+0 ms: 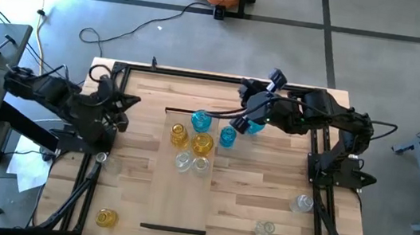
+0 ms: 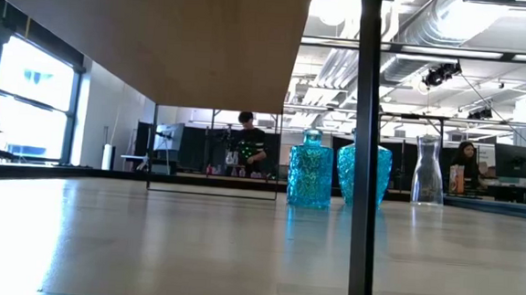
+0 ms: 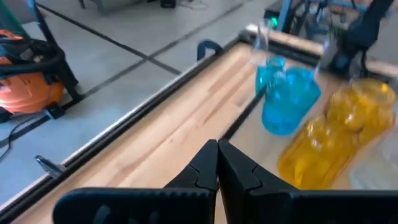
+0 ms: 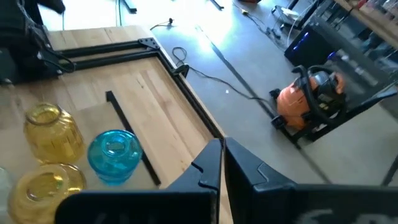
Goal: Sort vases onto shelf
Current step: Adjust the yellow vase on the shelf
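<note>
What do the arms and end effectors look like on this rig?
Both arms are matte black with jointed links and black cables along them. The left end effector and right end effector each have two black, angular, wedge-shaped fingers tapering to points. No markings visible.

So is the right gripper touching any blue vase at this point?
Apart. The right wrist view shows the shut right gripper with bare table between it and the blue vase.

blue vases (image 1: 201, 120), yellow vases (image 1: 180, 135), clear vases (image 1: 183, 161); pale wood shelf (image 1: 176, 198).
</note>
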